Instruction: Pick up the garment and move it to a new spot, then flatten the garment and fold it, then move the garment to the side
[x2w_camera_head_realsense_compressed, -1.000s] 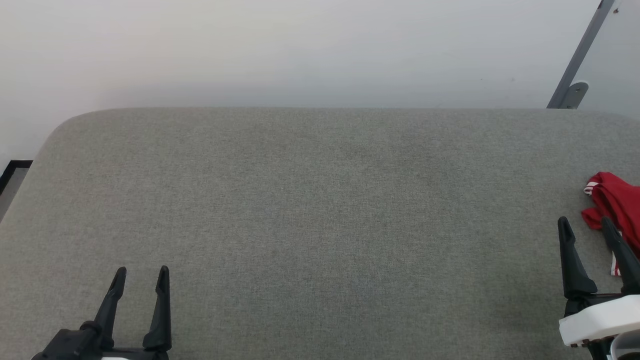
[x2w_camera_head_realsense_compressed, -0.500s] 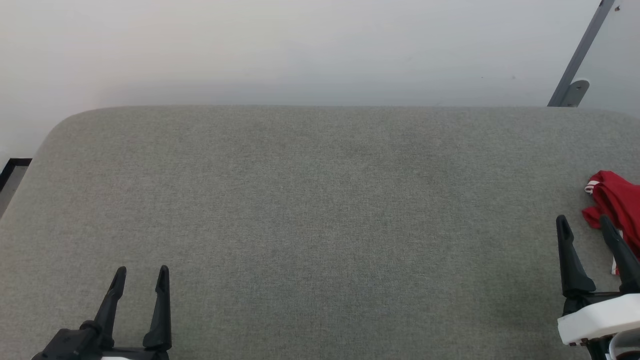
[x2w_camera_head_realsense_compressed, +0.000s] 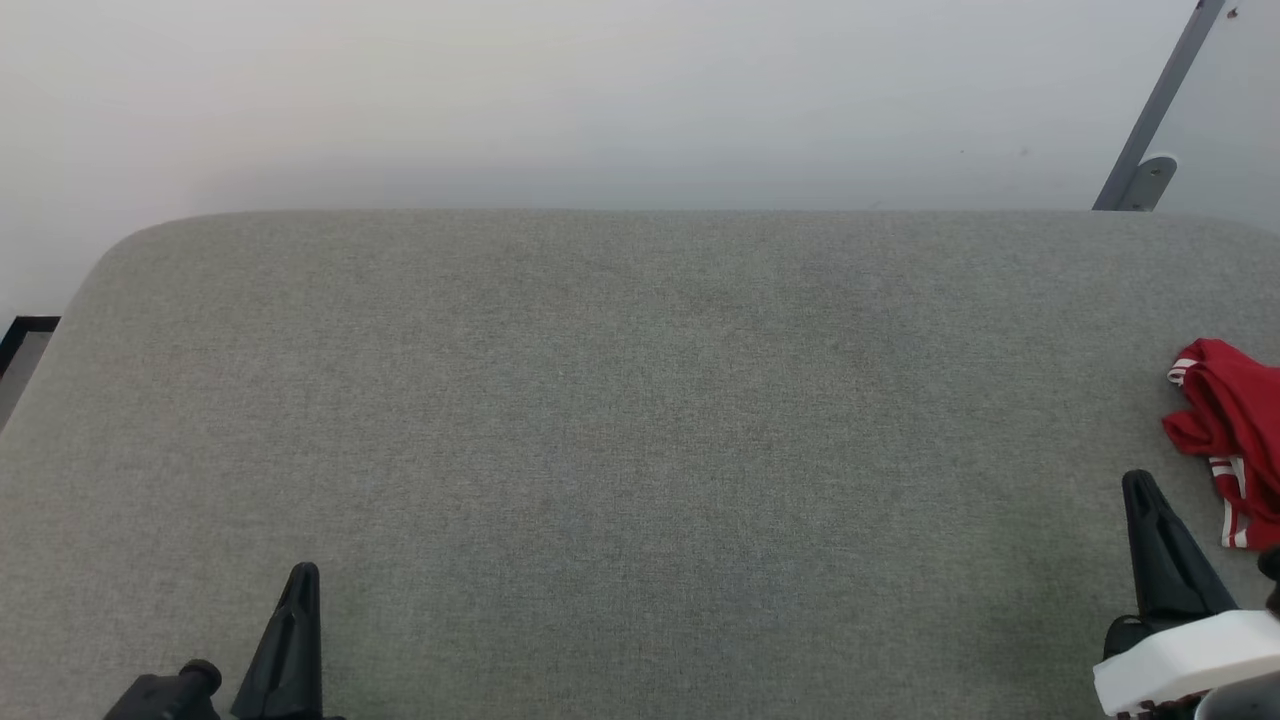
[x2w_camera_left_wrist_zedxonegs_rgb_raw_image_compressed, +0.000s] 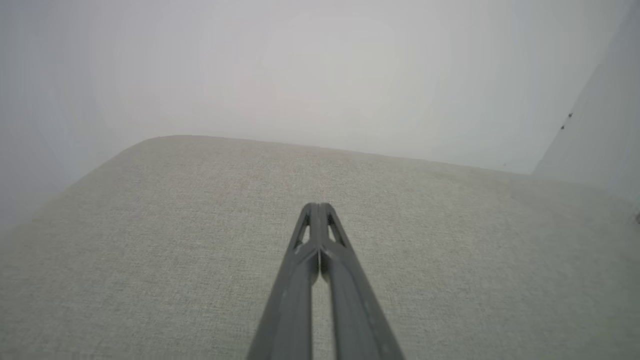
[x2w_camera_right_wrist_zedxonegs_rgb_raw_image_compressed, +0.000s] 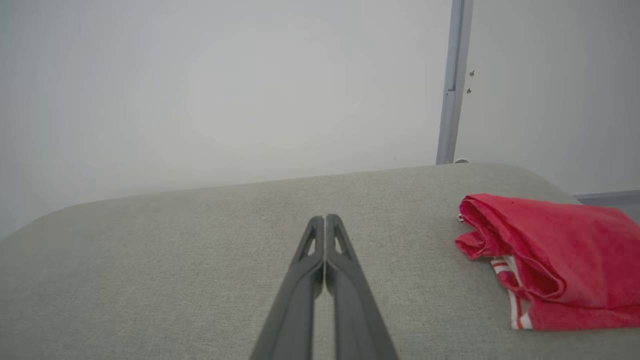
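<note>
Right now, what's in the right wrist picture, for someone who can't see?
A crumpled red garment with white stripes lies at the right of a grey surface. The right tool, shut and empty, is apart from it.

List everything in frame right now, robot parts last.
padded fabric-covered surface: one, grey-green, spans the whole work area, rounded far corners
crumpled soft fabric garment with white stripe trim: one, bright red, on the surface at its far right edge
plain wall: one, off-white, behind the surface
slanted metal post with bracket: one, grey, upper right against the wall
thin strip: one, black, far left beyond the surface's corner
left gripper: one, dark, shut, empty, over bare surface at lower left
right gripper: one, dark, shut, empty, lower right, just left of the garment and apart from it
</note>
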